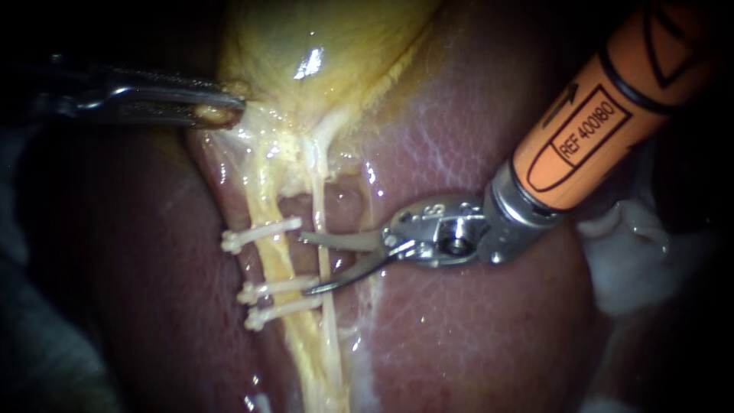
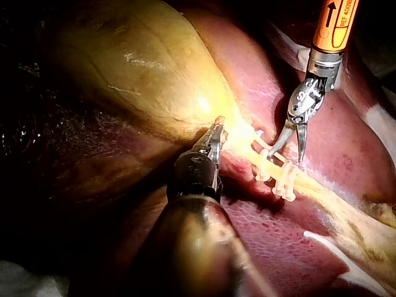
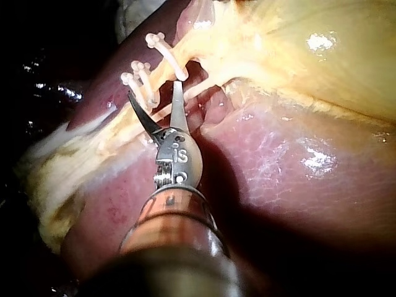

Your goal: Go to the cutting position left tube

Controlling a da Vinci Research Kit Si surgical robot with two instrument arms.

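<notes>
1. Yellow and glistening, the gallbladder (image 1: 321,46) is seen at the top of the endoscope view. The red-brown liver (image 1: 474,336) lies below and around it.
2. The left instrument (image 1: 225,108) is clamped on the gallbladder's lower edge, and a bit of yellow tissue is held between both jaws.
3. The left tube (image 1: 277,260), a yellow band, is seen running down from the gallbladder over the liver. It is crossed by three white clips: an upper clip (image 1: 260,233) and, apart from it, two lower clips (image 1: 279,291) set close together.
4. The right instrument (image 1: 304,264), orange-shafted with curved blades, is spread apart with nothing gripped.
5. The blades are level with the bare stretch of left tube between the upper clip and the lower clips. The tips lie just beside the tube's right edge — contact cannot be told.
6. A thin strand (image 1: 316,191) runs just right of the left tube and crosses the gap between the blades.
7. In the right wrist view, one blade tip is seen near the upper clip's end and the other near the lower clips.
</notes>
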